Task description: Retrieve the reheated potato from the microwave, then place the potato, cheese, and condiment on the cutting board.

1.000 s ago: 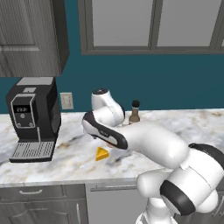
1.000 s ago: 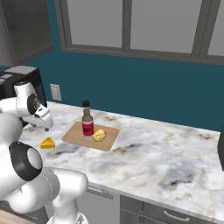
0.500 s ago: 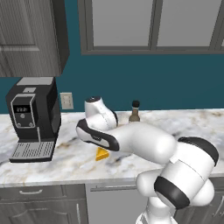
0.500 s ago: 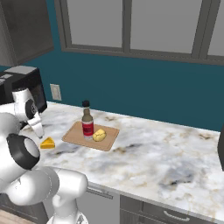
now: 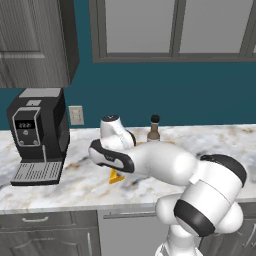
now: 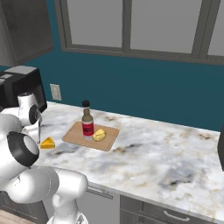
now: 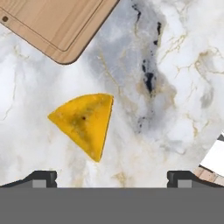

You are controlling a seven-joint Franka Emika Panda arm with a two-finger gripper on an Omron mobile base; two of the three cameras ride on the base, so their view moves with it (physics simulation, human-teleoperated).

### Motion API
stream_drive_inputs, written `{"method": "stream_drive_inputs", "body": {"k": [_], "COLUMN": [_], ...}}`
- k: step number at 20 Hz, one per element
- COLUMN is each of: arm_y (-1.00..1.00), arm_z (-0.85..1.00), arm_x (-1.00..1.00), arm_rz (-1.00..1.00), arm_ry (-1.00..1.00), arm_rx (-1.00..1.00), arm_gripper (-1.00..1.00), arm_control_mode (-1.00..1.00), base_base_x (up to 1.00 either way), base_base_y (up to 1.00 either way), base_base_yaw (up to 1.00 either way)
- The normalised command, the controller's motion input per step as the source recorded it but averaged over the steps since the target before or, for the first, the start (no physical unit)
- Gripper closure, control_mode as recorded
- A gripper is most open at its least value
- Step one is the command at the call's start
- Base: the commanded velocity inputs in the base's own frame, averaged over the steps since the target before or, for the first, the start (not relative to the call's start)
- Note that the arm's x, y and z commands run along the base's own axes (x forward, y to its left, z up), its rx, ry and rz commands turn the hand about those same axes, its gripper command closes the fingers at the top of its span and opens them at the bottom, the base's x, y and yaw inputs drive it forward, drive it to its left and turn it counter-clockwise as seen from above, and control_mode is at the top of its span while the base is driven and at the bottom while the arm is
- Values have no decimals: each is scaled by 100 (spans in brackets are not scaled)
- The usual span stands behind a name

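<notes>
- We note the marble counter running left to right, with the coffee machine at its far left.
- Cutting board at centre-left; condiment and potato stand on it, side by side.
- Cheese lies on bare counter, just left of the board.
- Gripper above the cheese, jaws spread wide, holding nothing.

The cheese lies alone on bare marble counter, with free room on every side for fingers to come down. The cutting board lies near it to the right, apart from it. On the board the bottle and potato stand side by side at its middle; its near part is bare. A coffee machine stands well to the left.
</notes>
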Motion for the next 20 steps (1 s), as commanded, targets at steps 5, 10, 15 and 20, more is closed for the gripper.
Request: {"method": "stream_drive_inputs", "body": {"k": [5,10,15,20], "arm_y": [0,-3,-4,-1], "arm_z": [-18,-7,-1,-9], "arm_x": [6,13,9,3], "arm_rz": [-7,0,5,11], "arm_ry": [0,0,2,0], "arm_rx": [0,0,0,0], "arm_gripper": [-100,-100,-100,-100], "arm_control_mode": [-100,-100,-100,-100], "base_base_x": [0,0,0,0], "base_base_y": [0,0,0,0], "base_base_yaw": [0,0,0,0]}}
